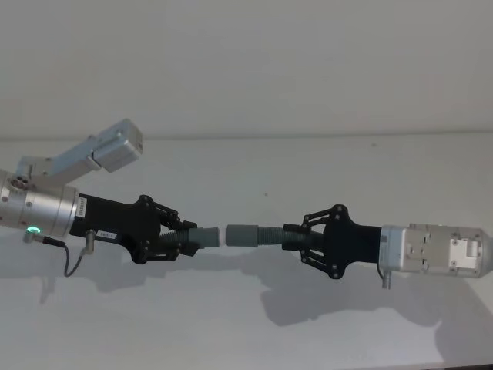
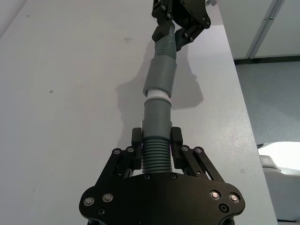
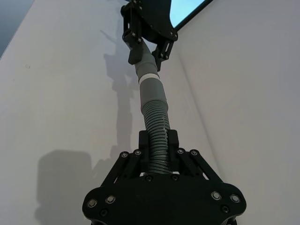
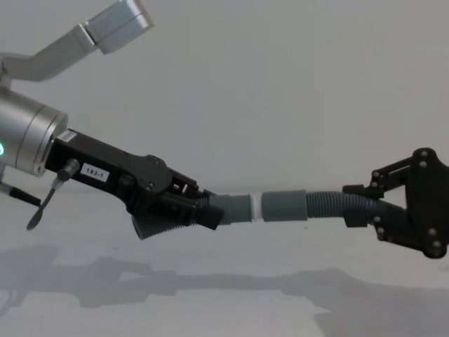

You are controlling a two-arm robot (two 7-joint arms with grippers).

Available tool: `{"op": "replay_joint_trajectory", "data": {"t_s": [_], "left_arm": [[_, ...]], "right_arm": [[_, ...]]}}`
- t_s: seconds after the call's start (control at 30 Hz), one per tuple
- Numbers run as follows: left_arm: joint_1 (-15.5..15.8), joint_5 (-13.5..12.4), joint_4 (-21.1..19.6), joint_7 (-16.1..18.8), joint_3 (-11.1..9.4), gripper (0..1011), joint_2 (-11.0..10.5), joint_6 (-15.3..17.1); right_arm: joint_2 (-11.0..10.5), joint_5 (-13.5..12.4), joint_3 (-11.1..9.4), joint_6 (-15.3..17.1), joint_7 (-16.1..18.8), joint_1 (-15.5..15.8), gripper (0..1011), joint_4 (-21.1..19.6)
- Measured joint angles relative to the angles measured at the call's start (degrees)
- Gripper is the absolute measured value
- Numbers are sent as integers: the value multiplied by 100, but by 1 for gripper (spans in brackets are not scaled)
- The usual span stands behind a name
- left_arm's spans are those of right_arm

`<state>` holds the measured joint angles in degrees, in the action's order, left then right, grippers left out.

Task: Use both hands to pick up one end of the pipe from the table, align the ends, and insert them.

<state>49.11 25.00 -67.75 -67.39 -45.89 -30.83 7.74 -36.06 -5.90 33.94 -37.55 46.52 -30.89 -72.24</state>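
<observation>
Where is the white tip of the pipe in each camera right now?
Head: white tip at centre, between the two cuffs.
Left wrist: white tip above the near cuff.
Right wrist: white tip past the socket cuff.
Chest: white tip at centre.
Shared landmark: the socket cuff beside it.

Black angular left end effector (image 1: pixel 185 237) with white label, silver-grey arms, silver screws.

left gripper (image 1: pixel 183 237) and right gripper (image 1: pixel 296 233) each clamping a pipe piece, cuffs nearly meeting above table (image 1: pixel 246 324)
</observation>
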Motion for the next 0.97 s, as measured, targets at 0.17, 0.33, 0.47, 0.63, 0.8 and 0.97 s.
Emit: {"op": "replay_joint_trajectory", "data": {"t_s": [0.17, 0.33, 0.47, 0.63, 0.8, 0.97], "left_arm": [[0, 0, 0, 0, 0, 327, -5, 0], [0, -1, 1, 1, 0, 327, -6, 0], [0, 0, 1, 2, 0, 327, -5, 0], [0, 0, 1, 3, 0, 327, -4, 0], [0, 0, 1, 2, 0, 327, -2, 0], [0, 0, 0, 1, -1, 327, 0, 0]], "right_arm": [[21, 0, 7, 5, -14, -4, 210, 0], [42, 17, 2, 33, -67, 0, 210, -9], [53, 32, -4, 42, -89, 4, 210, -17], [64, 47, -9, 51, -113, 6, 210, -22], [72, 55, -12, 60, -127, 9, 210, -27], [78, 60, -15, 66, -138, 12, 210, -31]]}}
